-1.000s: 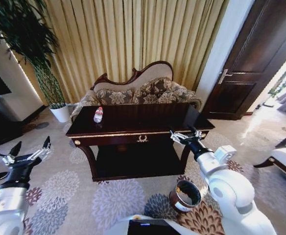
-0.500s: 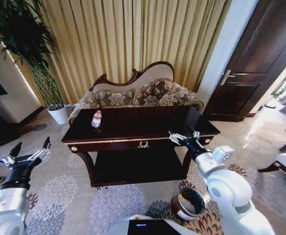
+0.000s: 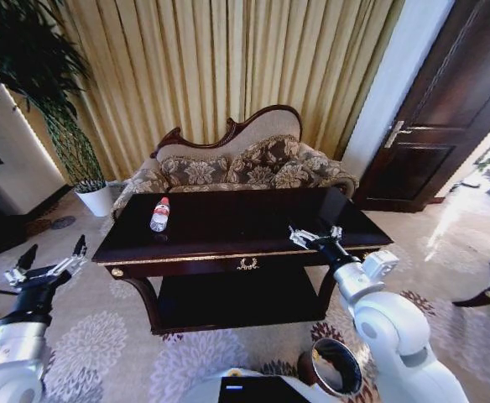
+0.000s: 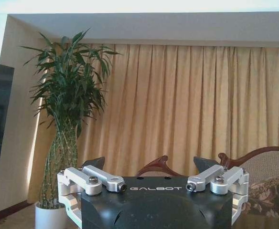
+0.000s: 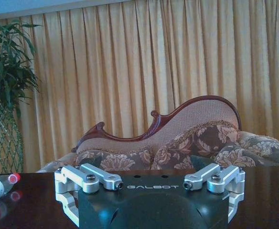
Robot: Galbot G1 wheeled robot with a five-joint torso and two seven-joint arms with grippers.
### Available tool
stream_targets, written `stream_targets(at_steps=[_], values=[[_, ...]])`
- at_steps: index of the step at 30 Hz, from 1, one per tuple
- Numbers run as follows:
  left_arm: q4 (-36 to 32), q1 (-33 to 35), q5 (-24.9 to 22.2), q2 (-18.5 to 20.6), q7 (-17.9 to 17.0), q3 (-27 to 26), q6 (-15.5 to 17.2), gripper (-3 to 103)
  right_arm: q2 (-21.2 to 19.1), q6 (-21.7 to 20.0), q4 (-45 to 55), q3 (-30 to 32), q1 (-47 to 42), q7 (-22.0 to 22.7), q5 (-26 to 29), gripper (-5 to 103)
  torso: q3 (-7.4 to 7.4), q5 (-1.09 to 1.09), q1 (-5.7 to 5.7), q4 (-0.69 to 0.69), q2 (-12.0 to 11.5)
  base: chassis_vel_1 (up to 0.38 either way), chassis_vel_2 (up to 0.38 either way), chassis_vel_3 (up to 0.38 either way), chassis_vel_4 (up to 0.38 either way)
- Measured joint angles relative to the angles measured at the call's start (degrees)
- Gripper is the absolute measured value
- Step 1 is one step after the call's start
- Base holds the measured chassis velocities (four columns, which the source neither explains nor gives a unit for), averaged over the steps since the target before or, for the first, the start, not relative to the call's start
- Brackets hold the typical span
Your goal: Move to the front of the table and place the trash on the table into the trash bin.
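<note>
— How is the light?
— Warm and fairly dim; daylight glows through the curtains (image 3: 228, 75) and floods in from the right, washing out the floor there.
— Any glare or distortion?
— The table (image 3: 253, 220) top shines glossy, and the head view's edges bend like a fisheye

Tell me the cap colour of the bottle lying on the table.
Red. The bottle shows its cap best in the right wrist view.

Gold curtains (image 3: 228, 75), patterned sofa (image 3: 237, 168)
</note>
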Motion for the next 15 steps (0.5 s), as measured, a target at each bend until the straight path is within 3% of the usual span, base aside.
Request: stream_targets(at_steps=[10,13,15], values=[[0.12,0.24,-0.05,0.14,0.05,-0.2,-0.14,100,0.37,0.37,0.17,-0.57,-0.53,0.0,-0.83,100,0.01,0.0,0.01,0.0,0.0,-0.118,0.119,0.112,-0.12],[0.12,0.61,-0.98,1.36,0.01,-0.69,-0.04,100,0.44,0.64,0.08,-0.23,-0.84,0.0,-0.83,100,0.02,0.0,0.02,0.0,-0.02,-0.076,0.081,0.071,-0.072],[0.63,0.65,-2.33,4.19,-0.22,-1.69,0.4,100,0.63,0.65,0.08,0.34,-1.22,0.0,-0.86,100,0.01,0.0,0.03,0.01,-0.01,0.0,0.0,0.0,0.0]])
